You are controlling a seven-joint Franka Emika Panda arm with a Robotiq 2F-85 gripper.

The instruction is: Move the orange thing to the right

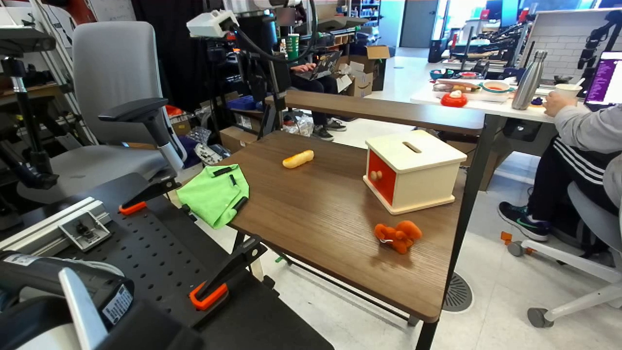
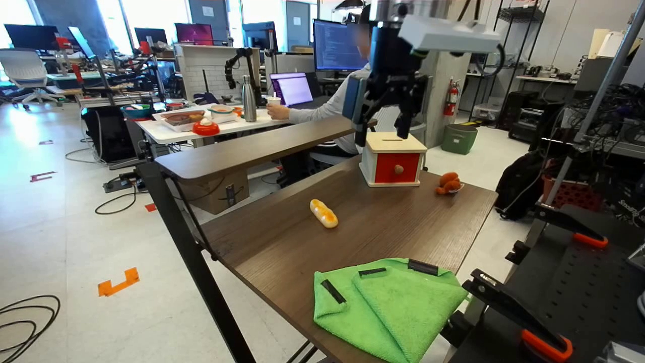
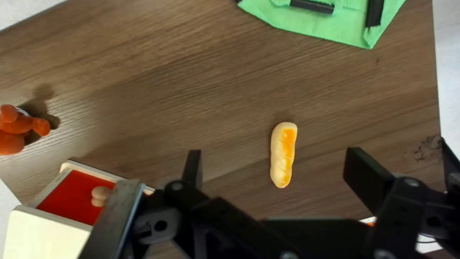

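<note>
Stick (image 3: 283, 154): while lying flat and free on the table (image 1: 301, 204), showing between the fingers (image 3: 364, 180) in the wrist view, close to the middle of the gap.

Stick's axis: running up and down the wrist view with only a slight tilt, so roughly square to the line from finger to finger; judged well suited to a pinch across the narrow width, needing little or no turning.

Fingers: spread wide, gripping nothing, hanging well above the table in both exterior views; apart from the stick in height, so needing above all to come down. Whether exactly plumb over it, cannot tell.

Table: to be crossed toward the right once gripping, by judgement; from whose standpoint, cannot tell.

Cloth (image 2: 388, 312): beyond the stick's upper end in the wrist view, roughly in line with the long axis; well apart, overhanging the table's edge.

Box (image 1: 413, 175): upright, off to the left in the wrist view, partly hidden by the fingers; a likely obstacle if carrying low that way.

Toy (image 1: 398, 236): also orange, but redder and lumpy; farther from the stick than the box; judged not the piece to move.
</note>
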